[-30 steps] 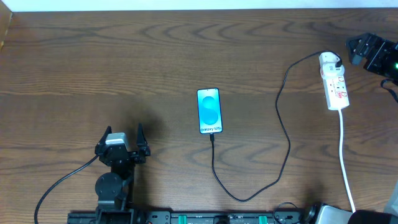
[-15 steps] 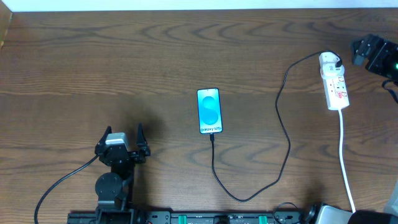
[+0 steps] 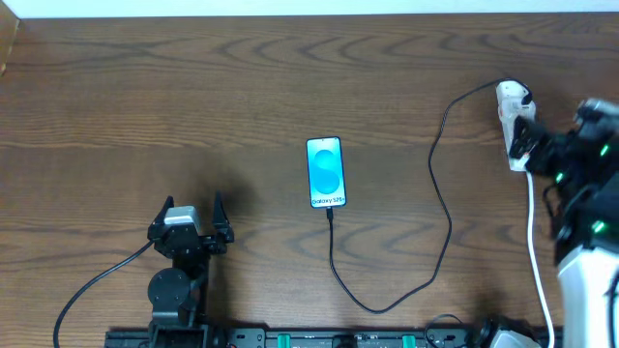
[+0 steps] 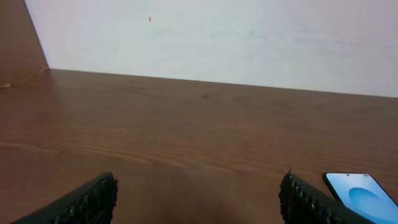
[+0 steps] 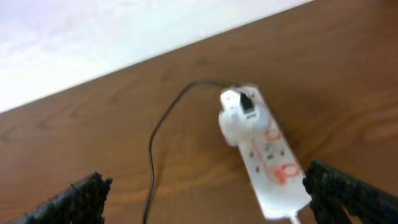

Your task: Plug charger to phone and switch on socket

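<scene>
The phone [image 3: 325,172] lies screen up at the table's middle, and its corner shows in the left wrist view [image 4: 364,191]. The charger cable [image 3: 447,232] runs from the phone's near edge, loops toward me, then rises to the white adapter [image 3: 513,95] on the socket [image 3: 515,124]. My right gripper [image 3: 535,153] is open and hangs over the socket's near end, hiding part of it. In the right wrist view, the socket [image 5: 270,158], adapter [image 5: 235,115] and cable [image 5: 152,149] lie between my open fingers [image 5: 348,196]. My left gripper [image 3: 190,224] is open and empty, left of the phone.
The socket's white lead [image 3: 537,251] runs toward the table's front edge beside the right arm [image 3: 585,261]. A black robot cable [image 3: 92,285] trails from the left arm. A white wall [image 4: 217,37] stands behind the table's far edge.
My right arm has swung from the far right edge down and left, over the socket's near end. The left arm, phone and cable have not moved.
</scene>
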Action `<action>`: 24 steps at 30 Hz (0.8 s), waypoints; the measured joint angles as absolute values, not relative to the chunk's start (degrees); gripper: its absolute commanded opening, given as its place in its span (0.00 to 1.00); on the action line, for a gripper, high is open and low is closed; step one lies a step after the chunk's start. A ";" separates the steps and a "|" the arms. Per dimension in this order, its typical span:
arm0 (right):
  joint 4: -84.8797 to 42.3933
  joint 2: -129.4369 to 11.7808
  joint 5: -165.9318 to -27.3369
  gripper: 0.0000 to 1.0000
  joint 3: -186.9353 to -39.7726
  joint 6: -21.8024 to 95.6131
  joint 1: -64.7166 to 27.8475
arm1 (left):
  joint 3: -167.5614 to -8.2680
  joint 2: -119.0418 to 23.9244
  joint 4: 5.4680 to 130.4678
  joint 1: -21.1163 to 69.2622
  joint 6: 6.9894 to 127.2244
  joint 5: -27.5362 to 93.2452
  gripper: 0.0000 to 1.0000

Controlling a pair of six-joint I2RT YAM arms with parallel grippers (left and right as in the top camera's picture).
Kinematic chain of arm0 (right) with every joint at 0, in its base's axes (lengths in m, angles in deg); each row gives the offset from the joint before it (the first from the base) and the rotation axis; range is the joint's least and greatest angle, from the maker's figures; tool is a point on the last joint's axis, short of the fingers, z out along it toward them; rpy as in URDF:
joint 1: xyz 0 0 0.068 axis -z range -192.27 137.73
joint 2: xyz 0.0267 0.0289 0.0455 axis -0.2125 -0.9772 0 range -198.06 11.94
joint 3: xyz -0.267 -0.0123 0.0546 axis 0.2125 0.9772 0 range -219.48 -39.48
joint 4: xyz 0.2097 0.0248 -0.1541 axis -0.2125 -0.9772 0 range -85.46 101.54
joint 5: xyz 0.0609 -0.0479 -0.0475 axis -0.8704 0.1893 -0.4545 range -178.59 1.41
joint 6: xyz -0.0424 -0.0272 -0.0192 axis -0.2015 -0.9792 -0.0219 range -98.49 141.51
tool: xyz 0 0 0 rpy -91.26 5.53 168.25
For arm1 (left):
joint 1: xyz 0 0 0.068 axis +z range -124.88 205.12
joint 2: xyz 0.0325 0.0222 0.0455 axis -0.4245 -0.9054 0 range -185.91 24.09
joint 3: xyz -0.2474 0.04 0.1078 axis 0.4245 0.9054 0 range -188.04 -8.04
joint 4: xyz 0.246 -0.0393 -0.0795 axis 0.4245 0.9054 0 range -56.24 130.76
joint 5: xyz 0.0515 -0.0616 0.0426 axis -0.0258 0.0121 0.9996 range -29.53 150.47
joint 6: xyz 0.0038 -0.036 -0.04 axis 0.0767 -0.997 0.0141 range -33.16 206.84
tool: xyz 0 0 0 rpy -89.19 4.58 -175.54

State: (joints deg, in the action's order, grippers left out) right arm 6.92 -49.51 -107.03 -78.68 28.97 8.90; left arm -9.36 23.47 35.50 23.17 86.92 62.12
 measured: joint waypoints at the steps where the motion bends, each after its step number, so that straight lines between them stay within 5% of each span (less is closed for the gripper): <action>1: 9.32 -48.11 -107.25 0.99 -75.75 28.97 8.90 | -9.36 23.47 35.48 23.17 86.92 62.12 0.83; 24: 26.04 -28.50 -108.30 0.99 -47.01 28.95 7.67 | -9.36 23.47 35.52 23.17 86.92 62.12 0.83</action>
State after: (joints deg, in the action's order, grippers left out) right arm 26.04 -28.50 -108.30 -47.01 28.95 7.67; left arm -9.36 23.47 35.52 23.17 86.92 62.12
